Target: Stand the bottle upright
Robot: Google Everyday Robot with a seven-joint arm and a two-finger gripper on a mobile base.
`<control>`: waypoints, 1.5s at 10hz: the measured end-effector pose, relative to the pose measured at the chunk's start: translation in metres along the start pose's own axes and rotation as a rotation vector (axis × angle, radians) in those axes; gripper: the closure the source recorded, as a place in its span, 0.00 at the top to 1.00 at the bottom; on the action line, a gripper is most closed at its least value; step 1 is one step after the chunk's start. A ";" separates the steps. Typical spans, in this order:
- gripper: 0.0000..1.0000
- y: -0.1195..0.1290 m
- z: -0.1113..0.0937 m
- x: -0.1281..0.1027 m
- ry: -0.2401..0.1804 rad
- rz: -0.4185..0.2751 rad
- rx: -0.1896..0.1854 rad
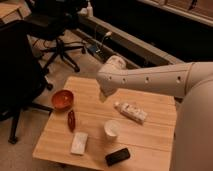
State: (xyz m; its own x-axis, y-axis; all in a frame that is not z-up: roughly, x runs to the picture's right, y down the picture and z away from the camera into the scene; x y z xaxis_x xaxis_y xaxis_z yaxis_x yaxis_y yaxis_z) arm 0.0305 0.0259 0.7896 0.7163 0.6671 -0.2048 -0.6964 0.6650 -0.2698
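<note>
The end effector (102, 95) hangs over the table (155, 102); whether it is open or closed I cannot tell. The bottle (131, 112) lies on its side just beside and below it. Best, I judge, to descend squarely across the bottle's middle, clear of the white cup (111, 130)

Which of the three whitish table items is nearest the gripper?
The bottle, lying flat beside the gripper, which hangs over the table; the cup and block sit farther off.
</note>
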 end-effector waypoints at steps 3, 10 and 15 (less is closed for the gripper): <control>0.65 -0.008 0.003 0.003 -0.011 -0.036 -0.001; 0.65 -0.040 0.044 0.001 0.040 -0.172 0.137; 0.65 -0.031 0.080 0.043 0.182 -0.126 0.085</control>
State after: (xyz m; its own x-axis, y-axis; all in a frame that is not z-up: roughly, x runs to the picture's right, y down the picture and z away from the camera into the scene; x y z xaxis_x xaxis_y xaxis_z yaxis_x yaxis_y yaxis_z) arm 0.0791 0.0610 0.8641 0.7887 0.5102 -0.3431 -0.5964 0.7703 -0.2255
